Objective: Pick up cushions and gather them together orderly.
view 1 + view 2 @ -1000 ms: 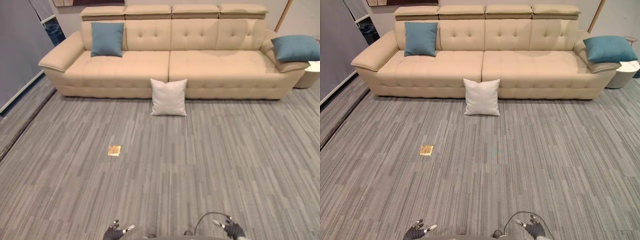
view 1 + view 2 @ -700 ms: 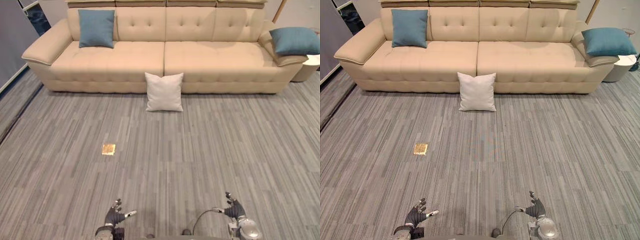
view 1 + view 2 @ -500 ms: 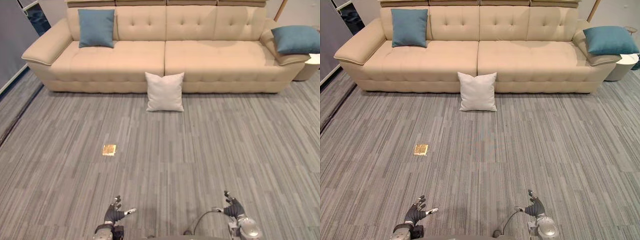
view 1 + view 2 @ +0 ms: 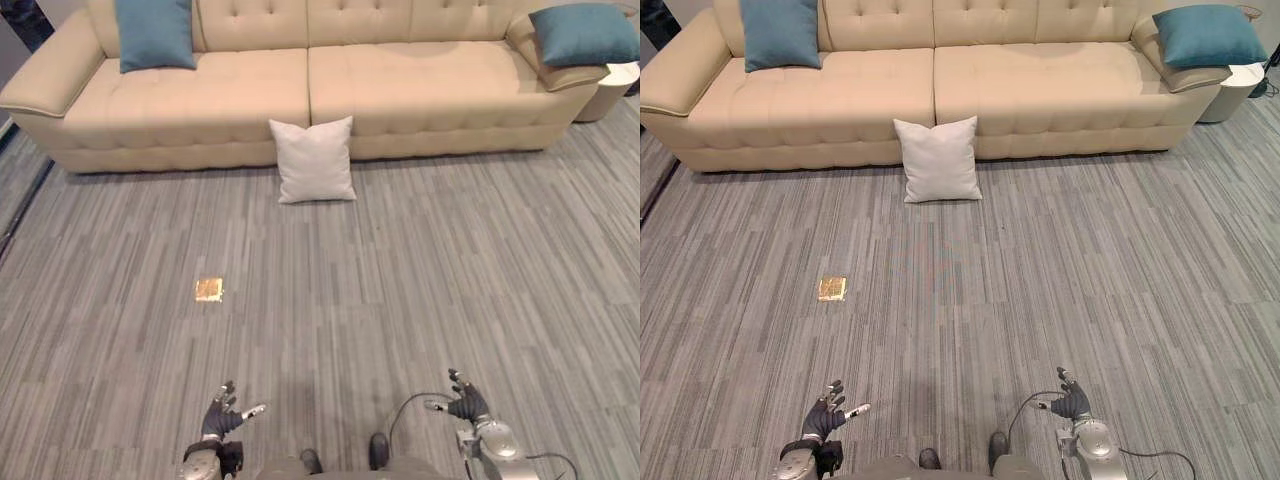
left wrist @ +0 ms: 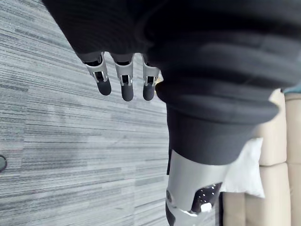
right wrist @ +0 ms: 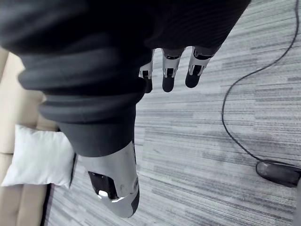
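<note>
The white cushion (image 4: 313, 160) is propped on the grey carpet (image 4: 450, 260) against the sofa's (image 4: 420, 80) front edge; the left teal cushion (image 4: 154, 33) is set on its seat, the right teal cushion (image 4: 583, 31) on its armrest. The white one is best approached squarely and gripped at both sides. The left hand (image 4: 222, 415) and right hand (image 4: 465, 404) are held low, fingers spread, empty.
</note>
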Tool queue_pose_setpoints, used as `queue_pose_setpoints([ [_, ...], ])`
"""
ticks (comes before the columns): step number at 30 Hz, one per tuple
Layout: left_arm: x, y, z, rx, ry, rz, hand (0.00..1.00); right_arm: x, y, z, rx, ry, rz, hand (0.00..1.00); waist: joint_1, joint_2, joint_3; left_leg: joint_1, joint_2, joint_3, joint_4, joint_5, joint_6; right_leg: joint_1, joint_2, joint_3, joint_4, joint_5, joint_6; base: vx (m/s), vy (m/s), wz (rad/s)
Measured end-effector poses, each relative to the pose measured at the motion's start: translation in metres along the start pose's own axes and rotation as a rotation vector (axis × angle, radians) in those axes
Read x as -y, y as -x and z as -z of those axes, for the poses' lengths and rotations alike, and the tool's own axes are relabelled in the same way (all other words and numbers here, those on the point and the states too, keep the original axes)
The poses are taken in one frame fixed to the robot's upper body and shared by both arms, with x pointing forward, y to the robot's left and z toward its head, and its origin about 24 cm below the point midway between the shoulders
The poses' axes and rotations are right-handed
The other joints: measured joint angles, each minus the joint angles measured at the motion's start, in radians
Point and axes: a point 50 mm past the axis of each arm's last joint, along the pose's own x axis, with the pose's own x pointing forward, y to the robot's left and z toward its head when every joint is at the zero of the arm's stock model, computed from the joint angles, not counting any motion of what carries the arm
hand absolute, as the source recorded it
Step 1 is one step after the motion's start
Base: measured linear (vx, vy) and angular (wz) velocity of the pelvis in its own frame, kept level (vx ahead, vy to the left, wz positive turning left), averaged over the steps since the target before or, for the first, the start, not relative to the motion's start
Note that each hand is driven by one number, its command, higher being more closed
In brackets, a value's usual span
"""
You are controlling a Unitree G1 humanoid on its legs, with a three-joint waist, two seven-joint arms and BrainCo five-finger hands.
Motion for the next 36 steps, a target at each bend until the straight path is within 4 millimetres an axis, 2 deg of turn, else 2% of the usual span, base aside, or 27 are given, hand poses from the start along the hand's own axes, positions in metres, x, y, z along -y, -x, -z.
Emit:
queue_pose_setpoints([
  [2,-0.006,-0.001,-0.002,0.001,-0.013,-0.013,0.0,-0.006,0.001,0.003,-0.009,-0.009,-0.014,0.0,-0.003,-0.009,0.016,0.034,-0.009,-0.016,0.002,-0.019,0.001,-0.054,-0.025,-0.036,0.049,-0.024,-0.008,0.26,0.094,0.26],
  [4,-0.009,-0.007,-0.012,0.027,-0.025,-0.028,0.0,-0.008,0.001,0.001,-0.003,-0.001,-0.026,0.0,-0.012,-0.011,0.048,0.085,0.002,-0.058,-0.025,-0.024,-0.002,-0.097,-0.03,-0.105,-0.072,-0.021,-0.021,0.33,-0.009,0.54],
  [5,-0.008,-0.009,-0.015,0.036,-0.024,-0.027,0.0,-0.008,0.0,0.0,0.0,-0.002,-0.025,0.0,-0.018,-0.011,0.052,0.096,0.007,-0.073,-0.037,-0.025,-0.006,-0.11,-0.027,-0.117,-0.123,-0.01,-0.018,0.43,-0.069,0.82],
  [7,-0.004,-0.013,-0.022,0.056,-0.024,-0.019,0.0,-0.007,-0.002,-0.005,0.017,-0.001,-0.021,0.0,-0.036,-0.009,0.071,0.155,0.023,-0.115,-0.095,-0.018,-0.037,-0.137,-0.013,-0.135,-0.29,0.073,-0.02,0.47,-0.113,0.74],
  [8,-0.005,-0.013,-0.023,0.058,-0.03,-0.018,0.0,-0.008,-0.002,-0.007,0.024,-0.001,-0.022,0.0,-0.052,-0.017,0.074,0.197,0.028,-0.143,-0.128,-0.014,-0.07,-0.137,-0.009,-0.133,-0.387,0.139,-0.021,0.58,-0.194,0.86],
  [9,-0.003,-0.013,-0.02,0.047,-0.037,-0.01,0.0,-0.007,0.0,-0.004,0.021,0.0,-0.019,0.0,-0.057,-0.025,0.073,0.225,0.041,-0.169,-0.114,-0.03,-0.108,-0.145,-0.01,-0.117,-0.373,0.218,-0.065,0.57,-0.217,0.9],
  [10,-0.002,-0.013,-0.019,0.041,-0.033,-0.008,0.0,-0.007,0.001,-0.002,0.017,0.0,-0.018,0.0,-0.061,-0.029,0.064,0.227,0.054,-0.186,-0.084,-0.038,-0.123,-0.147,-0.009,-0.113,-0.337,0.273,-0.109,0.58,-0.235,0.59],
  [11,0.003,-0.014,-0.018,0.038,-0.022,0.0,0.0,-0.007,0.0,-0.005,0.026,0.0,-0.017,0.0,-0.055,-0.012,0.064,0.196,0.09,-0.193,0.018,-0.021,-0.171,-0.152,-0.001,-0.132,-0.264,0.214,-0.131,0.58,-0.27,0.28],
  [12,0.004,-0.015,-0.02,0.041,-0.021,0.004,0.0,-0.009,-0.002,-0.014,0.059,-0.001,-0.025,0.0,-0.053,-0.009,0.065,0.11,0.121,-0.192,0.184,0.053,-0.21,-0.144,0.005,-0.143,-0.237,0.159,-0.139,0.6,-0.285,0.13],
  [13,0.004,-0.015,-0.019,0.038,-0.019,0.004,0.0,-0.009,-0.002,-0.017,0.07,0.0,-0.027,0.0,-0.053,-0.007,0.065,0.068,0.136,-0.186,0.277,0.112,-0.2,-0.129,0.011,-0.147,-0.24,0.14,-0.145,0.76,-0.376,0.0],
  [14,0.005,-0.013,-0.013,0.015,-0.013,0.001,0.0,-0.008,-0.004,-0.02,0.08,0.004,-0.027,0.0,-0.046,0.011,0.074,-0.013,0.205,-0.157,0.503,0.25,-0.179,-0.033,0.053,-0.147,-0.301,0.114,-0.161,0.79,-0.332,-0.21],
  [16,0.003,-0.013,-0.009,-0.003,-0.011,-0.005,0.0,-0.009,-0.004,-0.021,0.083,-0.018,-0.025,0.0,-0.03,0.009,0.081,-0.078,0.254,-0.122,0.691,0.19,-0.116,0.092,0.092,-0.127,-0.381,0.102,-0.172,0.7,-0.221,-0.3],
  [18,0.003,-0.014,-0.011,0.007,-0.01,-0.003,0.0,-0.01,-0.006,-0.026,0.098,-0.036,-0.014,0.0,-0.016,-0.028,0.096,-0.189,0.233,-0.065,0.754,0.127,-0.079,0.272,0.09,-0.088,-0.509,0.084,-0.169,0.59,-0.091,-0.27],
  [20,0.004,-0.014,-0.013,0.016,-0.008,-0.002,0.0,-0.007,-0.008,-0.031,0.114,-0.035,-0.004,0.0,0.003,-0.03,0.096,-0.288,0.219,-0.023,0.675,0.107,-0.066,0.333,0.089,-0.061,-0.564,0.082,-0.168,0.47,0.001,-0.49],
  [21,0.003,-0.014,-0.013,0.019,-0.008,-0.005,0.0,-0.005,-0.011,-0.039,0.135,-0.045,0.006,0.0,0.019,-0.035,0.103,-0.376,0.177,-0.029,0.517,0.106,-0.07,0.377,0.072,-0.035,-0.601,0.064,-0.142,0.61,0.109,-0.7],
  [23,0.006,-0.014,-0.012,0.016,0.0,-0.001,0.0,-0.002,-0.012,-0.041,0.135,-0.057,0.02,0.0,0.032,-0.036,0.109,-0.41,0.121,-0.062,0.24,0.151,-0.121,0.425,0.048,-0.014,-0.625,0.037,-0.108,0.57,0.178,-0.58],
  [24,0.008,-0.011,-0.006,-0.002,0.009,0.0,0.0,-0.001,-0.012,-0.037,0.121,-0.053,0.023,0.0,0.039,-0.018,0.101,-0.404,0.11,-0.082,0.019,0.221,-0.148,0.467,0.052,0.006,-0.65,0.009,-0.081,0.43,0.213,-0.63],
  [25,0.008,-0.008,-0.001,-0.019,0.011,-0.004,0.0,-0.003,-0.011,-0.034,0.109,-0.054,0.019,0.0,0.051,-0.011,0.093,-0.4,0.114,-0.086,0.023,0.34,-0.097,0.497,0.052,0.028,-0.649,-0.021,-0.058,0.57,0.286,-0.61],
  [26,0.005,-0.007,0.001,-0.026,0.008,-0.011,0.0,-0.01,-0.009,-0.027,0.09,-0.06,0.001,0.0,0.057,-0.042,0.068,-0.409,0.084,-0.079,0.072,0.335,-0.011,0.505,0.008,0.03,-0.631,-0.048,-0.052,0.62,0.289,-0.25],
  [28,0.011,-0.011,-0.006,-0.004,0.02,0.004,0.0,-0.01,-0.007,-0.023,0.079,-0.059,0.003,0.0,0.055,-0.057,0.059,-0.419,0.053,-0.069,0.138,0.265,0.025,0.459,-0.038,0.032,-0.492,-0.054,-0.04,0.63,0.272,0.07],
  [29,0.012,-0.011,-0.005,-0.007,0.019,0.005,0.0,-0.011,-0.007,-0.021,0.072,-0.062,0.0,0.0,0.051,-0.06,0.059,-0.387,0.035,-0.058,0.164,0.218,0.041,0.414,-0.069,0.036,-0.325,-0.049,-0.023,0.62,0.279,0.07],
  [30,0.012,-0.011,-0.005,-0.01,0.018,0.005,0.0,-0.012,-0.006,-0.019,0.065,-0.063,-0.001,0.0,0.051,-0.061,0.059,-0.36,0.022,-0.059,0.167,0.196,0.048,0.386,-0.085,0.042,-0.221,-0.027,0.014,0.72,0.306,0.18],
  [31,0.01,-0.011,-0.004,-0.017,0.011,0.004,0.0,-0.014,-0.005,-0.014,0.046,-0.061,-0.006,0.0,0.044,-0.062,0.061,-0.286,0.0,-0.06,0.153,0.157,0.059,0.312,-0.115,0.07,0.01,0.046,0.1,0.58,0.215,0.2],
  [32,0.008,-0.011,-0.004,-0.019,0.002,0.001,0.0,-0.016,-0.005,-0.012,0.035,-0.058,-0.014,0.0,0.041,-0.062,0.064,-0.223,-0.014,-0.065,0.135,0.129,0.068,0.258,-0.127,0.077,0.178,0.04,0.088,0.55,0.146,0.2],
  [33,0.004,-0.01,-0.002,-0.031,-0.01,-0.006,0.0,-0.02,-0.005,-0.011,0.029,-0.054,-0.027,0.0,0.031,-0.062,0.066,-0.128,-0.029,-0.069,0.096,0.104,0.071,0.2,-0.136,0.055,0.323,-0.003,0.015,0.43,0.082,0.11],
  [35,0.0,-0.009,-0.001,-0.037,-0.023,-0.012,0.0,-0.024,-0.005,-0.011,0.033,-0.045,-0.042,0.0,0.012,-0.05,0.069,-0.001,-0.027,-0.08,0.016,0.093,0.067,0.129,-0.118,-0.012,0.312,-0.045,-0.044,0.55,0.064,0.17],
  [36,-0.001,-0.01,-0.004,-0.027,-0.034,-0.01,0.0,-0.026,-0.005,-0.012,0.035,-0.039,-0.051,0.0,0.0,-0.044,0.07,0.058,-0.021,-0.092,-0.032,0.093,0.065,0.081,-0.096,-0.076,0.21,-0.073,-0.062,0.47,0.031,0.28],
])
